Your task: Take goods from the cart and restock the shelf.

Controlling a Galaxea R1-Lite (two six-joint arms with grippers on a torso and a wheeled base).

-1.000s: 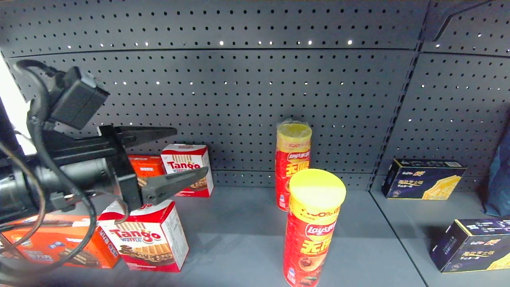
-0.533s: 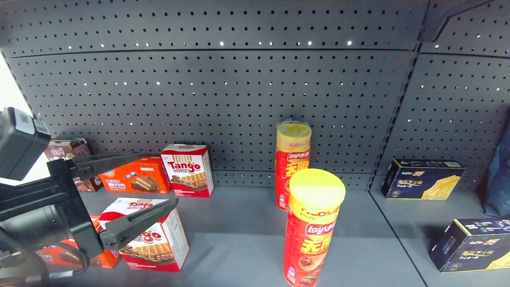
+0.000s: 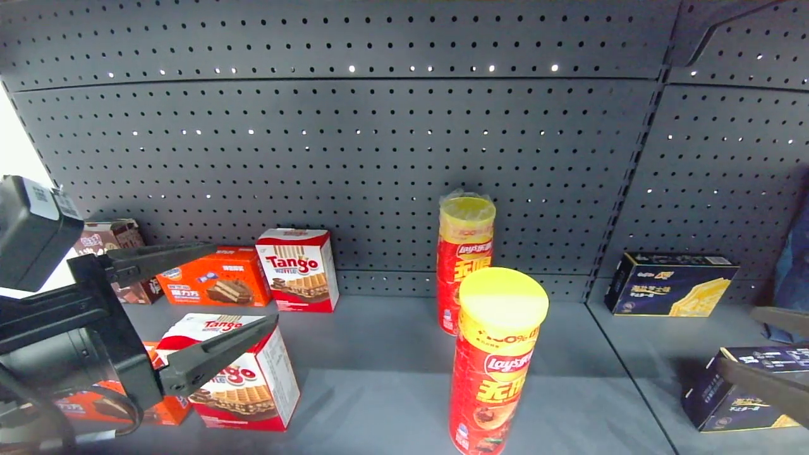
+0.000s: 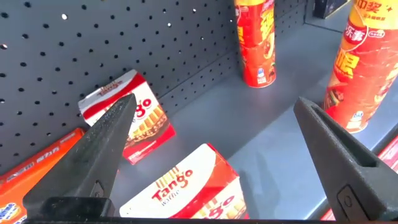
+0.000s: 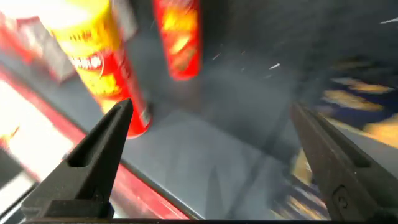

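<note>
On the grey shelf (image 3: pixel 392 354), my left gripper (image 3: pixel 243 284) stands open and empty just above the front Tango box (image 3: pixel 237 373). In the left wrist view the left gripper (image 4: pixel 214 112) frames that front Tango box (image 4: pixel 186 193) and the rear Tango box (image 4: pixel 130 115). At the head view's right edge, my right gripper (image 3: pixel 736 339) is open and empty over a dark blue box (image 3: pixel 736 398). Two red chip cans with yellow lids stand mid-shelf, one in front (image 3: pixel 499 360) and one behind (image 3: pixel 464 259). Both cans, front (image 5: pixel 99 56) and rear (image 5: pixel 179 37), lie beyond my right gripper (image 5: pixel 211 109).
Orange boxes lie at the left, one at the back (image 3: pixel 212 284) and one at the front (image 3: pixel 95 404), with a brown box (image 3: pixel 110 243) by the pegboard wall (image 3: pixel 379 158). Another dark blue box (image 3: pixel 670 284) sits back right. Bare shelf lies between the Tango boxes and the cans.
My left gripper drew back to the left and lower, away from the rear Tango box, staying open. My right gripper has come into the head view at the right edge.
</note>
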